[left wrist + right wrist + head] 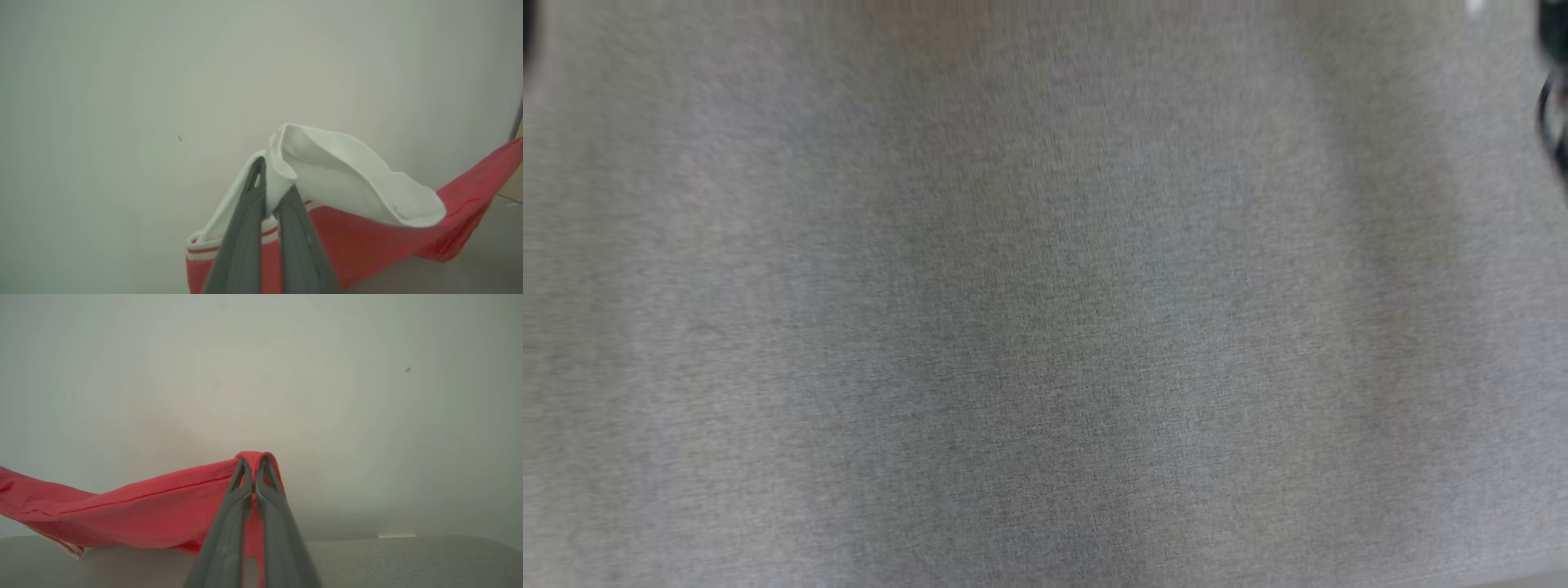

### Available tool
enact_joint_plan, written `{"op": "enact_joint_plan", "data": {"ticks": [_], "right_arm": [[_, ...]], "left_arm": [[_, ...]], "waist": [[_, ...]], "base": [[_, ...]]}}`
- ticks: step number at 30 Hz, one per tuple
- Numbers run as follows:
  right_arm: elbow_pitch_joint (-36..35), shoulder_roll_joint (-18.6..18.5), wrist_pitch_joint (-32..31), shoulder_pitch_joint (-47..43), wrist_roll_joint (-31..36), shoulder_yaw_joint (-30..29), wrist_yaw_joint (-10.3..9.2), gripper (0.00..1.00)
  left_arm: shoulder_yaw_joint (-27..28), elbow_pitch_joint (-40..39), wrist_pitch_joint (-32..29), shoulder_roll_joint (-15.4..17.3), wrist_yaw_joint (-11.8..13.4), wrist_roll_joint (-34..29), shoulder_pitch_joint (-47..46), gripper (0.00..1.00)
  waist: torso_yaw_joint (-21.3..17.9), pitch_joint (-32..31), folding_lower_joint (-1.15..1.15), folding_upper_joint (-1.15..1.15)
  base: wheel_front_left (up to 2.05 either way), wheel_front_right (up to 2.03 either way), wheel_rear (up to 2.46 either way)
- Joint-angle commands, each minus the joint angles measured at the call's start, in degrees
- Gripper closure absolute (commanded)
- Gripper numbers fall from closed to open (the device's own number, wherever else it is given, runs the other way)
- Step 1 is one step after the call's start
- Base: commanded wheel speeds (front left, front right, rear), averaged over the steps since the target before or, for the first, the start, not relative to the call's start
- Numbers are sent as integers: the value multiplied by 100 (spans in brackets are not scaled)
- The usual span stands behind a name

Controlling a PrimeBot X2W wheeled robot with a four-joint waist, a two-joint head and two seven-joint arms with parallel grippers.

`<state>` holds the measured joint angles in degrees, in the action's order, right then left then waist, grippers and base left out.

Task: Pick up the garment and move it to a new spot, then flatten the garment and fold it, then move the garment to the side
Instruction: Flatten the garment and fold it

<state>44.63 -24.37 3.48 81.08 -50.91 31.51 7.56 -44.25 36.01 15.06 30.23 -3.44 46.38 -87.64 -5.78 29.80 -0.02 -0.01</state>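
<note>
Left wrist view: left claw [273, 179] pinches garment [367, 241] edge, wall [122, 81] behind.

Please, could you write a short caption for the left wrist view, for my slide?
Left claw shut on the white trim of a red garment, held up before a pale wall.

A plain pale wall [261, 355], marked by one small dark speck [407, 369], rises behind a grey woven surface [1045, 327].

L gripper [273, 183] is clamped shut on garment [367, 237], white edge pinched btwn its two fingers [245, 228]. R gripper [254, 463] is likewise closed, w/ a red fold nipped at the tips.
</note>
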Motion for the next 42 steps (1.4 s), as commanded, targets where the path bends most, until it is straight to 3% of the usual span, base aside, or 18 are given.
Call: {"op": "enact_joint_plan", "data": {"ticks": [1, 10, 18, 24, 33, 42], "right_arm": [[-129, -108, -6, -318, -101, 21, -16, 100], [-1367, -702, -85, -2706, -580, -39, -16, 100], [-2110, -803, -88, -4850, -798, -620, -16, 100], [-2544, -495, -185, -6552, -668, -1135, -16, 100], [-3035, 42, -527, -8748, -8, -2187, -16, 100], [-3647, 607, -1123, -9519, 588, -2955, -16, 100]], "left_arm": [[99, -231, 13, 104, 98, -54, 421, 100], [994, -2370, 14, 458, 837, -218, 3570, 100], [1369, -3679, 15, 244, 1317, -363, 6154, 100], [1549, -3861, 14, -178, 1263, -553, 7699, 100], [1780, -3669, 15, -607, 1074, -744, 9185, 100], [1894, -3480, 15, -971, 961, -926, 9789, 100]], "waist": [[82, -361, 2, 1], [113, -1186, 2, 1], [170, -1673, 2, 1], [340, -2128, 2, 1], [641, -2782, 2, 1], [611, -2908, 2, 1]], "base": [[0, 0, 0], [0, 0, 0], [0, 0, 0], [0, 0, 0], [0, 0, 0], [0, 0, 0]]}}
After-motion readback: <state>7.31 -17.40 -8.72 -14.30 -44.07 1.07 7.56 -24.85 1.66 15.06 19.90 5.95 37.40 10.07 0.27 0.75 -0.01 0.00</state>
